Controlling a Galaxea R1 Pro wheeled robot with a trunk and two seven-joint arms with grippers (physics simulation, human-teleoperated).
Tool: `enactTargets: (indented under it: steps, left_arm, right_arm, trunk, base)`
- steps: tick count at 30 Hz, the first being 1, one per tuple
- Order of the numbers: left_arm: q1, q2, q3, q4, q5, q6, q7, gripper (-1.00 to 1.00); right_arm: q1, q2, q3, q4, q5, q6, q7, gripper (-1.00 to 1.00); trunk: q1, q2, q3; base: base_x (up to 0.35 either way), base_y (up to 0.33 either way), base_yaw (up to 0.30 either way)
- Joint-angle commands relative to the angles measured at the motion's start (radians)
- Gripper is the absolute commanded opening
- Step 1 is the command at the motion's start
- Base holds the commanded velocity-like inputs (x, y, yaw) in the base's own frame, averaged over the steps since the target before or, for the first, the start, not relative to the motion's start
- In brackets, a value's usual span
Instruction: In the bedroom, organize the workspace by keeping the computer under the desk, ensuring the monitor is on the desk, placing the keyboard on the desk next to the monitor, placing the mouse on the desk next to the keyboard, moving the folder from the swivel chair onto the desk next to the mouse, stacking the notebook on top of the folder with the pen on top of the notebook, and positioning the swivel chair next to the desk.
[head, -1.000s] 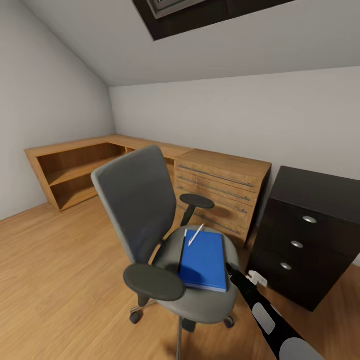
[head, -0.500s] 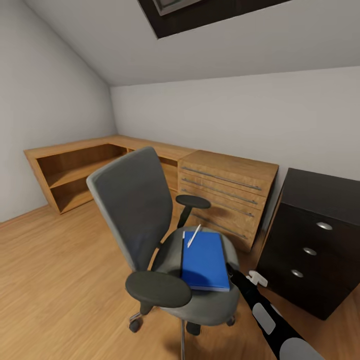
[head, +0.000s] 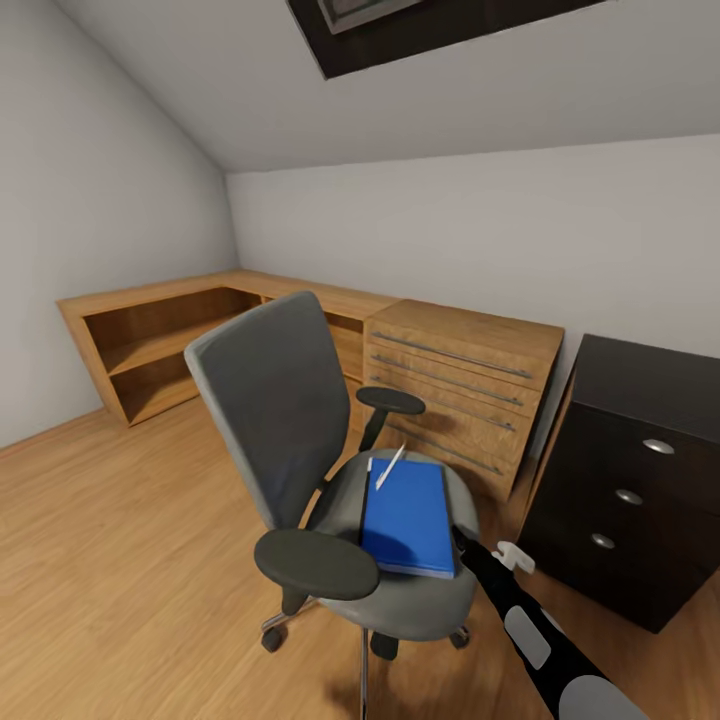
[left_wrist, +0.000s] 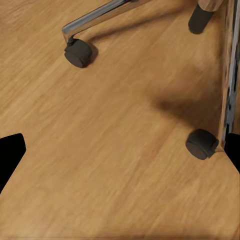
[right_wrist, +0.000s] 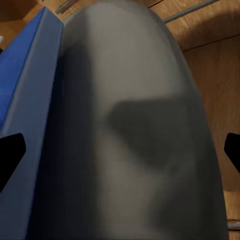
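I see the bright-blue flat folder (head: 408, 517) on the grey upholstered swivel chair (head: 300, 440); both my grippers stand spread wide, holding nothing.

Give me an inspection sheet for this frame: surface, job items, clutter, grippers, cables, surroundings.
Surface: wooden floor; black desk top at the head view's right, bare where visible.
Job's things: blue folder lies flat on the swivel chair seat; a white pen rests on its far end. The desk's dark drawers have oval silver pulls.
Clutter: nothing seen.
Grippers: right gripper open, fingertips at the picture's edges, close against the seat beside the folder edge; left gripper open over floor near the chair's castors.
Cables: nothing seen.
Surroundings: light wooden chest, low wooden shelving, sloped ceiling.
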Motion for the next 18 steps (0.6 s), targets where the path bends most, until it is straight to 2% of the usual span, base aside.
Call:
enactTargets:
  steps: [1, 6, 18]
  left_arm:
    - [-0.001, 0.001, -0.009, 0.001, 0.005, -0.003, 0.008, 1.00]
    - [-0.001, 0.001, -0.009, 0.001, 0.005, -0.003, 0.008, 1.00]
    - [-0.001, 0.001, -0.009, 0.001, 0.005, -0.003, 0.009, 1.00]
  right_arm:
    - [-0.001, 0.000, -0.002, 0.001, -0.010, 0.000, 0.009, 1.00]
    - [-0.001, 0.000, -0.002, 0.001, -0.010, 0.000, 0.009, 1.00]
    - [-0.001, 0.000, -0.002, 0.001, -0.010, 0.000, 0.009, 1.00]
  trunk:
    - [0.000, 0.000, -0.001]
    - [0.000, 0.000, -0.001]
    - [0.000, 0.000, -0.001]
  base:
    - [0.097, 0.004, 0.000]
    - [0.189, 0.001, 0.000]
    - [0.053, 0.000, 0.000]
